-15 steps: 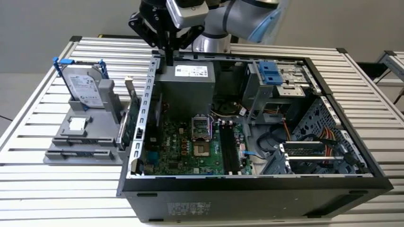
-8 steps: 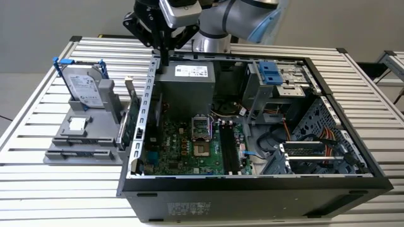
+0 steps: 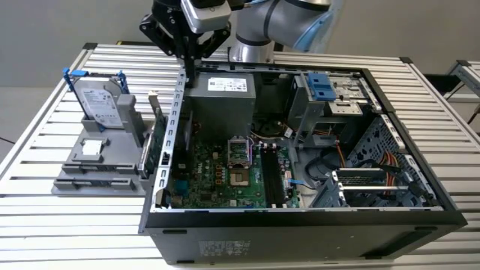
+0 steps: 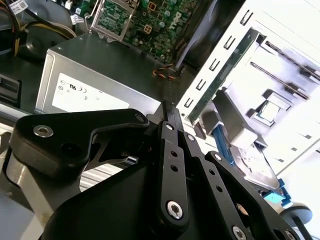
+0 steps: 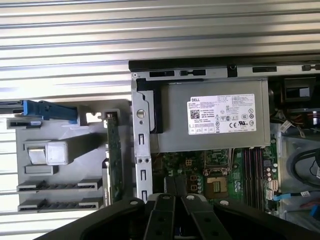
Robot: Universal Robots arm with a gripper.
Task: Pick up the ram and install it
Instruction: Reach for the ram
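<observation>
A slatted metal counter point(image 3: 45, 225) carries an open black computer case point(image 3: 300, 233), lying with its side off. Inside it, nearest the viewer, lies the green motherboard point(image 3: 217, 174), with long dark memory slots point(image 3: 271, 174) just toward the exterior view's right.

On the exterior view's left, just beside the case, a gray holder point(image 3: 98, 183) rests on the counter. A thin green card point(image 5: 114, 160) stands on edge along the holder's side, close to the case wall. Farther back on the holder, a silver hard drive point(image 3: 101, 104) with blue rails stands upright.

Where the ram is cannot be told. The holder's two slotted rows are empty, but the memory slots are too indistinct to show whether a stick sits in them.

Beyond the motherboard, a gray power supply point(image 3: 221, 107) fills the case's far corner. Above its left edge hangs the claw point(image 3: 192, 81), pointing straight down. Its black fingers point(image 4: 170, 150) are pressed together, with nothing seen between them. Behind it rises the robot arm point(image 3: 259, 39).
</observation>
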